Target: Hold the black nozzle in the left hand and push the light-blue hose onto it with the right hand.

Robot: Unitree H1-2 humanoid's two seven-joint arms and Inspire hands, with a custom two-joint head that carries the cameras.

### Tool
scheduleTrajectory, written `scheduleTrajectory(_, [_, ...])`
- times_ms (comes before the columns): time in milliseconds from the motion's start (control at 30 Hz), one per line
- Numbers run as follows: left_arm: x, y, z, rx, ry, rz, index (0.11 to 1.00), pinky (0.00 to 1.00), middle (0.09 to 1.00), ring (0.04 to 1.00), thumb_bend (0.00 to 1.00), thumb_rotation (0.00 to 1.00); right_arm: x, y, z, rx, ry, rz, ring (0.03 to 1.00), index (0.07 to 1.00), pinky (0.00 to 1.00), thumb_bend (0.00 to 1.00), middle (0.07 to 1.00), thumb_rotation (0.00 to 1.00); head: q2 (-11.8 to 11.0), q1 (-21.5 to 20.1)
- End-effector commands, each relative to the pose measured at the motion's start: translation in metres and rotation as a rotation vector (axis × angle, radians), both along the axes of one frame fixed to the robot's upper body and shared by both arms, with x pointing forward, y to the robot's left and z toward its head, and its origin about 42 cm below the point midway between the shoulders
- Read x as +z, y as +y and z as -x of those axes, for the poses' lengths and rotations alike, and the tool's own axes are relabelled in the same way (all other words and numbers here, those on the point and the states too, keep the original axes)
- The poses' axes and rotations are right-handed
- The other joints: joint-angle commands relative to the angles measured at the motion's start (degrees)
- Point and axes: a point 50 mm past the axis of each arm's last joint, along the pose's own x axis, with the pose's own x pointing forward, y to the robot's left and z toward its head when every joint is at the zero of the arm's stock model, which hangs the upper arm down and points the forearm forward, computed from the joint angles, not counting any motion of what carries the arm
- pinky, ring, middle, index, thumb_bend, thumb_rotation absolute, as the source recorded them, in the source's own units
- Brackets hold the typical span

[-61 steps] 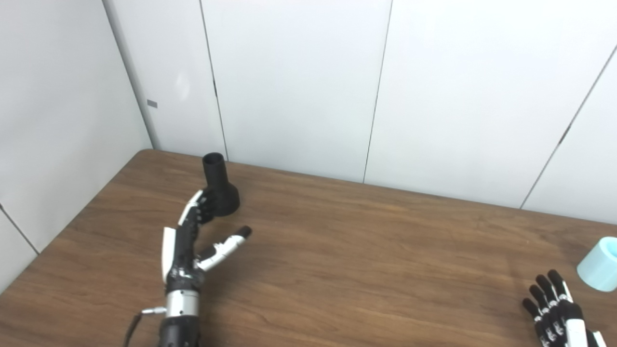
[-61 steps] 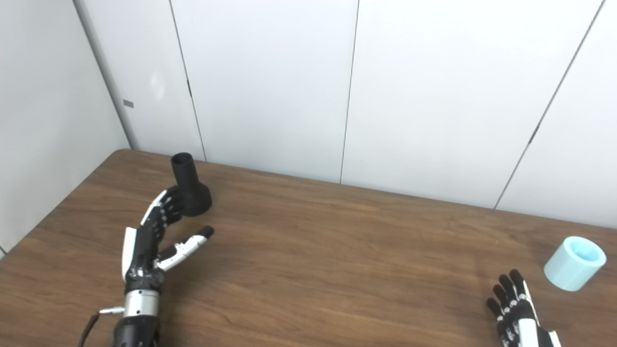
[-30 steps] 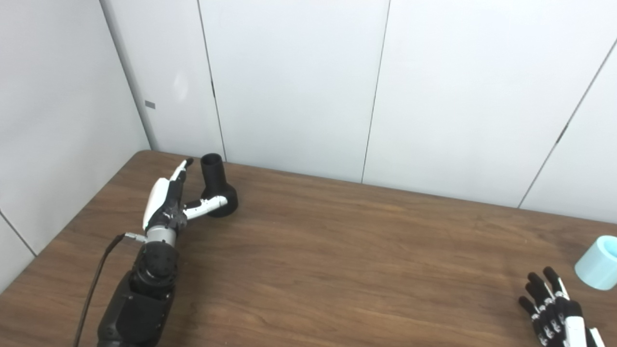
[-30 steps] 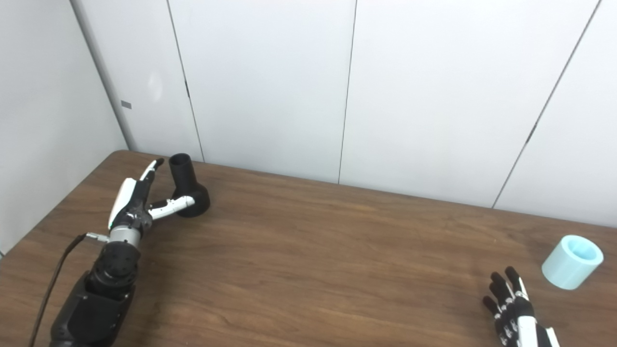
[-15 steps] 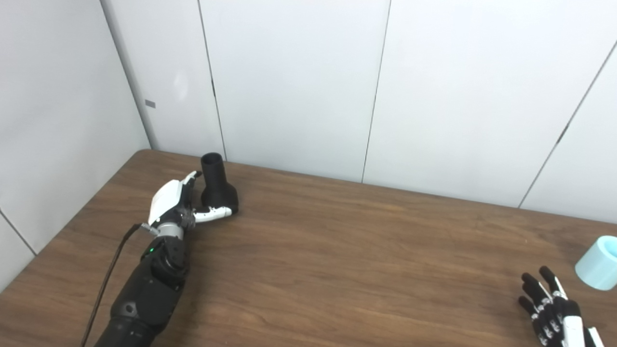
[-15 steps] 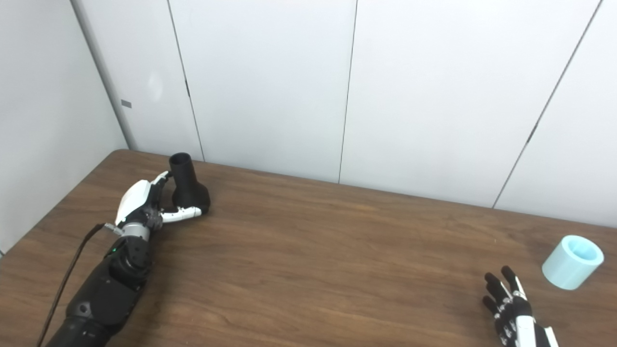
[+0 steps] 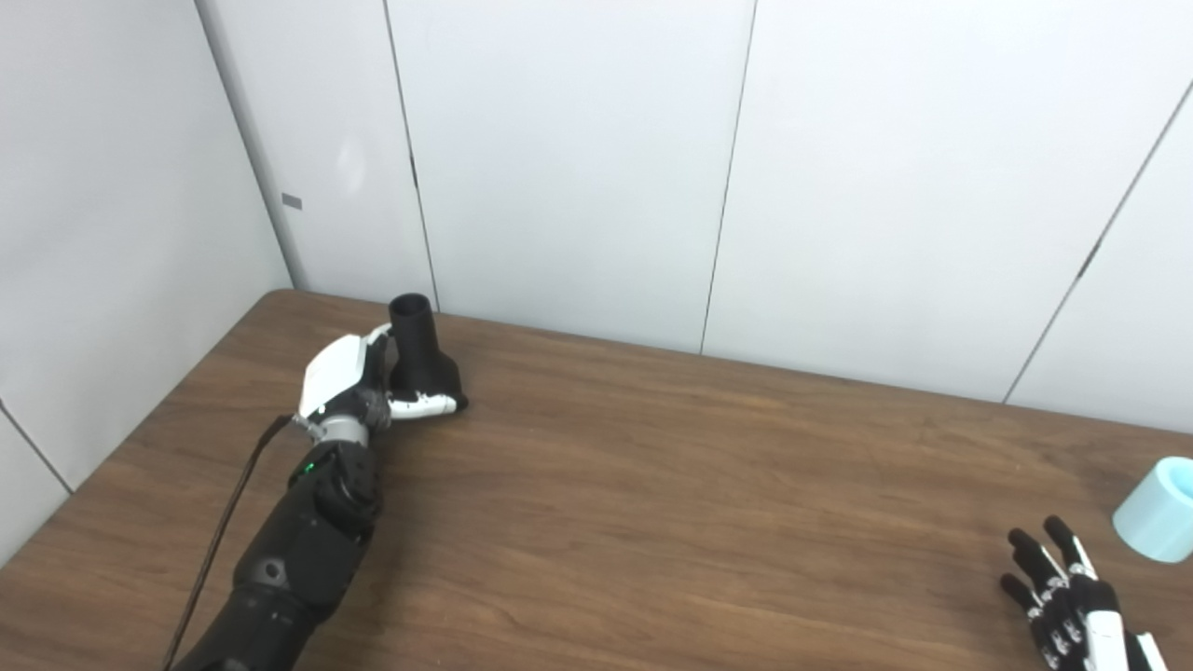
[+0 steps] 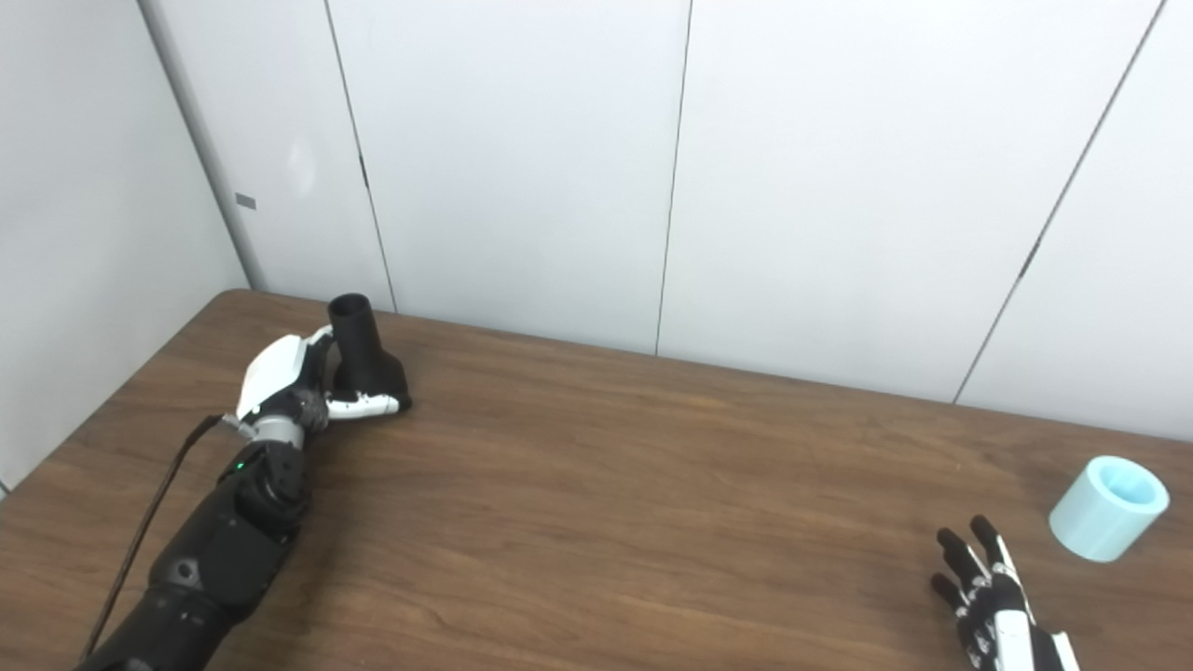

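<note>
A dark brown wood-grain worktop (image 8: 596, 485) fills the lower half of both views, its far edge running along white wall panels and its far-left corner rounded. Two things stand directly on it. Near the far-left corner, a black nozzle (image 8: 362, 354) stands upright on its wide flared base, narrow open neck pointing up. Well apart from it, near the right edge, a short light-blue hose (image 8: 1109, 508) section stands upright on its end, its open end facing up. The broad middle stretch of wood between the two shows only grain and a soft sheen from the overhead light.
</note>
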Motion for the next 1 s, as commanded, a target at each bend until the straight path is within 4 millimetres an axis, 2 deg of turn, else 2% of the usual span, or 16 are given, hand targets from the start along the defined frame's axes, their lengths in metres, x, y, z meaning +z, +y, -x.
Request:
scheduleTrajectory(0, [0.009,-0.008,-0.007,-0.035,-0.003,0.007,0.886,0.81,0.888,0.891,1.00,0.35,-0.034,0.005,0.020,-0.019,0.130,-0.033,0.945,0.968,0.93,0.56,0.897,1.00,0.14,-0.02])
scheduleTrajectory(167, [0.007,-0.011,-0.009,-0.049,0.012,-0.003,0.877,0.80,0.872,0.883,0.99,0.35,-0.031,0.007,0.021,-0.012,0.125,-0.043,0.957,0.971,0.96,0.53,0.904,1.00,0.48,-0.16])
scheduleTrajectory(267, [0.004,-0.011,-0.011,-0.057,0.016,0.002,0.850,0.77,0.835,0.841,0.98,0.36,-0.030,0.007,0.022,-0.012,0.127,-0.035,0.952,0.969,0.96,0.53,0.901,1.00,0.79,-0.12])
scheduleTrajectory(467, [0.003,-0.013,-0.010,-0.064,0.024,0.014,0.820,0.71,0.793,0.784,0.98,0.31,-0.027,0.007,0.026,-0.016,0.130,-0.037,0.954,0.971,0.97,0.52,0.901,1.00,1.32,-0.06])
scheduleTrajectory(633, [0.002,-0.011,-0.009,-0.068,0.056,0.009,0.807,0.72,0.796,0.795,0.97,0.31,-0.024,0.007,0.027,-0.011,0.124,-0.035,0.964,0.982,0.99,0.50,0.909,1.00,1.82,0.12])
scheduleTrajectory(800, [0.001,-0.008,-0.009,-0.070,0.078,0.010,0.804,0.74,0.798,0.805,0.95,0.26,-0.022,0.008,0.028,-0.013,0.128,-0.018,0.948,0.978,0.98,0.49,0.896,1.00,2.27,0.33])
scheduleTrajectory(967, [0.002,-0.007,-0.010,-0.062,0.134,-0.049,0.796,0.71,0.794,0.804,0.94,0.27,-0.021,0.010,0.028,-0.014,0.130,-0.027,0.944,0.974,0.99,0.47,0.891,0.99,2.48,0.33])
